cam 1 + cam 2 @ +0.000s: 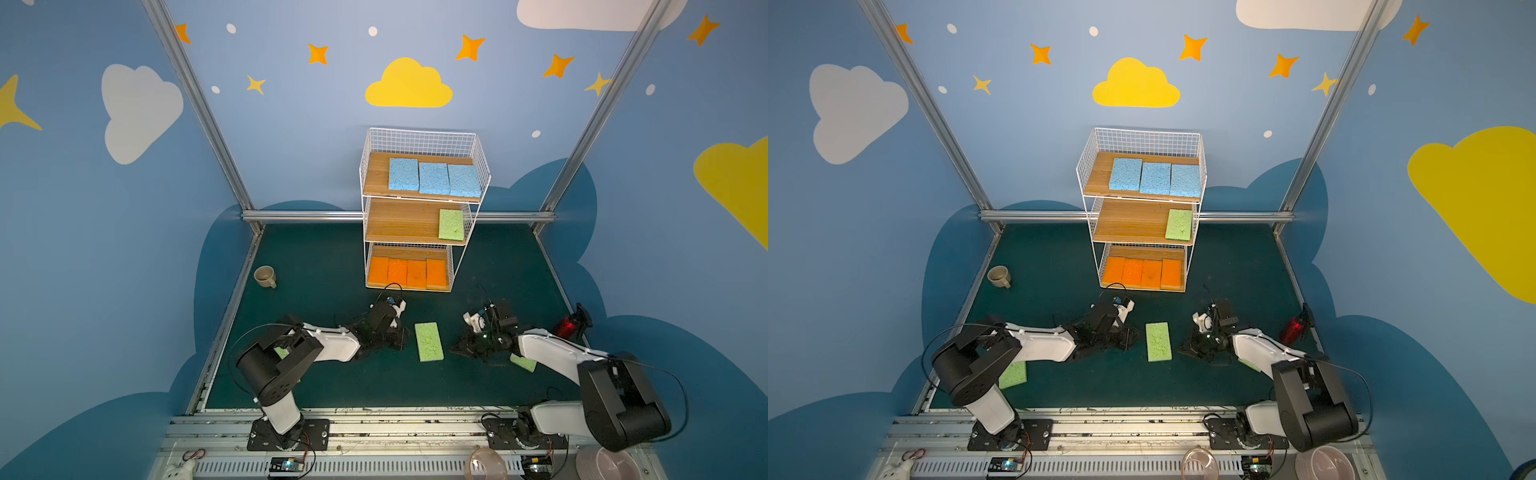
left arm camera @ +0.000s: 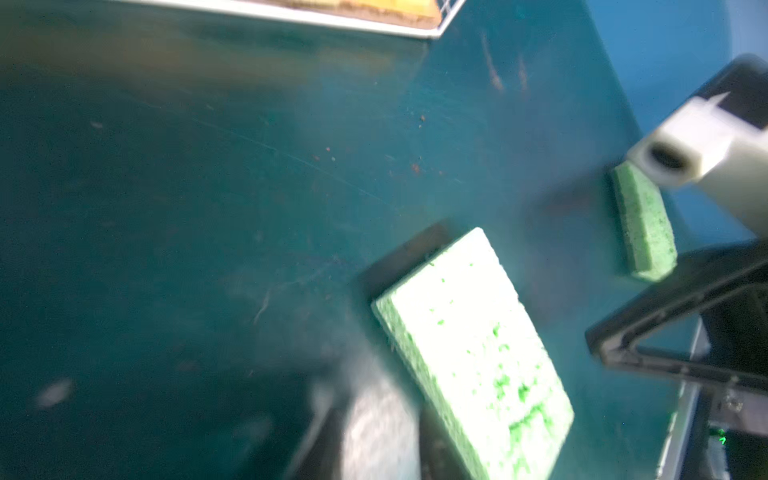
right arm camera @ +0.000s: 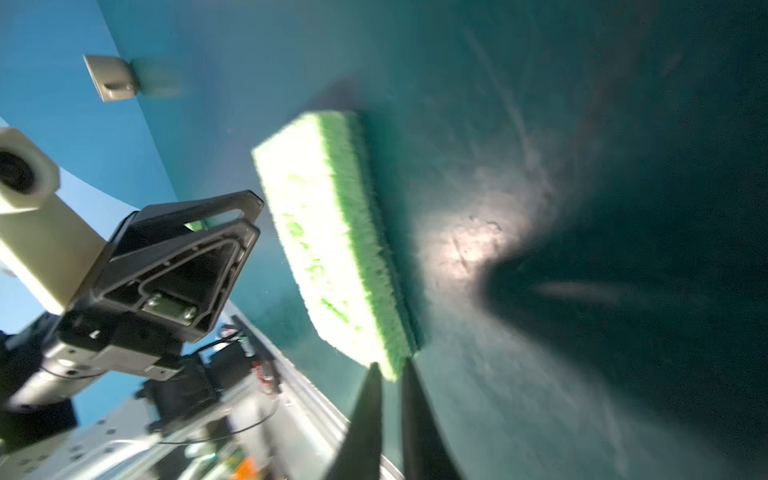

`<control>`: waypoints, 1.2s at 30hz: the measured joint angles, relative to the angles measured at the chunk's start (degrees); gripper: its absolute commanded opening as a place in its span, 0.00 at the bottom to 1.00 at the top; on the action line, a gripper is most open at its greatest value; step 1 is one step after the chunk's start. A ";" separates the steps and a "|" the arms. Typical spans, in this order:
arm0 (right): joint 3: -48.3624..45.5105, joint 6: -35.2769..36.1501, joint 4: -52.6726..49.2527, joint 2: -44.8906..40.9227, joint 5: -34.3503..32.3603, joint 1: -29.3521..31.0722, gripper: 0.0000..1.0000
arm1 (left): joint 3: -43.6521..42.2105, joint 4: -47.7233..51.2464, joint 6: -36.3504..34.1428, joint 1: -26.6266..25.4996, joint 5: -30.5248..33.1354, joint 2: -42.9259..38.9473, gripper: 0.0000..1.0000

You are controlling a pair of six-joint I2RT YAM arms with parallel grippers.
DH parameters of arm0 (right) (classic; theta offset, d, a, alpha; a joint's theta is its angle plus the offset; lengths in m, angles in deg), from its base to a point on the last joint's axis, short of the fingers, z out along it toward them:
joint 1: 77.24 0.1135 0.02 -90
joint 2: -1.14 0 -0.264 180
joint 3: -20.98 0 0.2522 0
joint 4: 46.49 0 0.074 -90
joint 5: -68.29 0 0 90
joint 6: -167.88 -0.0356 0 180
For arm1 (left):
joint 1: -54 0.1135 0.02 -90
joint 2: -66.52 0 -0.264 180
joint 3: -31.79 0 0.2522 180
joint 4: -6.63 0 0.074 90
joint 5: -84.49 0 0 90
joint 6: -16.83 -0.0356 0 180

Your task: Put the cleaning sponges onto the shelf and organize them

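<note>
The white wire shelf [image 1: 419, 195] holds three blue sponges [image 1: 434, 178] on top, one green sponge [image 1: 451, 224] on the middle board and several orange ones [image 1: 407, 273] at the bottom. A green sponge [image 1: 429, 341] [image 2: 469, 357] [image 3: 332, 241] lies flat on the table between my grippers. My left gripper [image 1: 400, 333] is just left of it, its jaws a little apart and empty; two blurred fingers show. My right gripper [image 3: 390, 368] [image 1: 456, 349] points at the sponge's corner, narrowly open. Two more green sponges [image 1: 523, 362] [image 1: 1013, 374] lie partly under my arms.
A beige mug [image 1: 264, 276] stands at the table's left edge. A red object [image 1: 567, 326] sits at the right edge behind my right arm. Past the front rail [image 1: 374, 419] are a clear tape roll [image 1: 486, 463] and pink bowls [image 1: 606, 463].
</note>
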 measured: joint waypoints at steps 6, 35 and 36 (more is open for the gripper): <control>3.76 12.74 -5.25 -11.39 -9.01 11.76 0.33 | -4.44 3.96 -1.53 0.24 1.79 -11.56 0.74; 16.79 17.09 -13.84 9.68 -26.64 32.79 0.33 | -22.45 13.75 1.92 0.26 10.21 -41.42 1.00; 15.96 15.72 -13.16 9.73 -25.86 32.81 0.33 | -22.84 14.01 2.10 0.26 10.40 -42.14 1.00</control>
